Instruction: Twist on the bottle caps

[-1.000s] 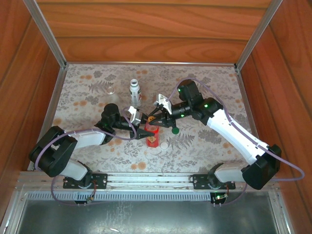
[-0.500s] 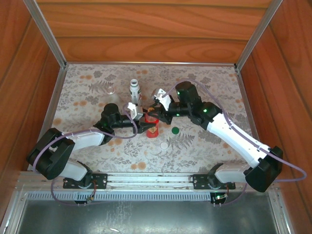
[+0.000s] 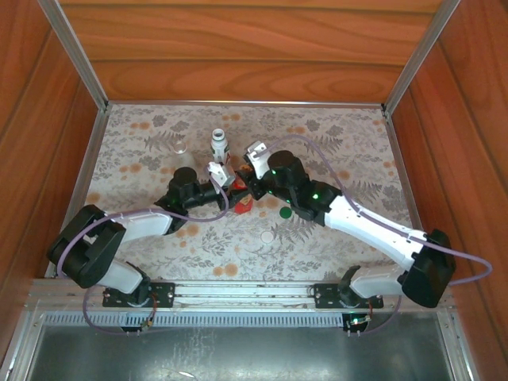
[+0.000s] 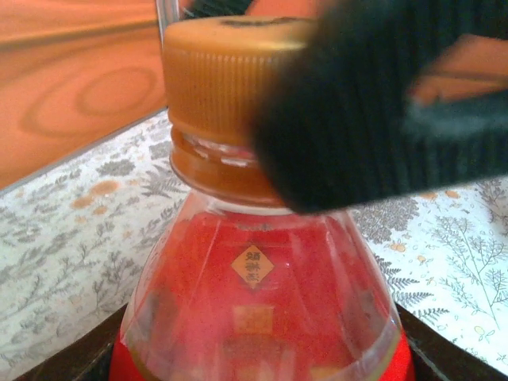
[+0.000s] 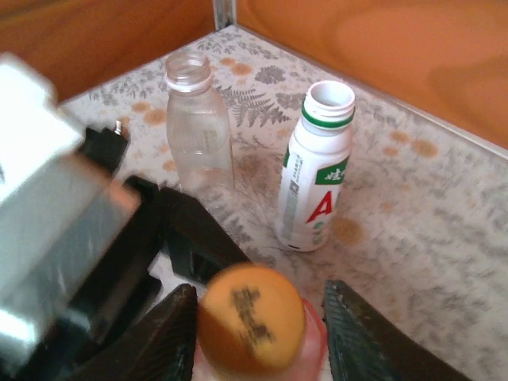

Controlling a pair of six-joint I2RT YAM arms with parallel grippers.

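Both arms extended, left gripper (image 4: 246,353) facing right gripper (image 5: 258,327).

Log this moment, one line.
left gripper: holding red bottle | right gripper: at golden-brown cap on it | white bottle, clear bottle: open | green cap, white cap: loose

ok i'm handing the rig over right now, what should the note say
The left gripper is shut on the red bottle.
The right gripper has a finger on either side of the gold cap, which sits on the red bottle's neck; grip and tightness unclear.
The white bottle and clear bottle stand open at the back.
The green cap and white cap lie loose on the table.
Left to do: finish the gold cap, then cap the other two.
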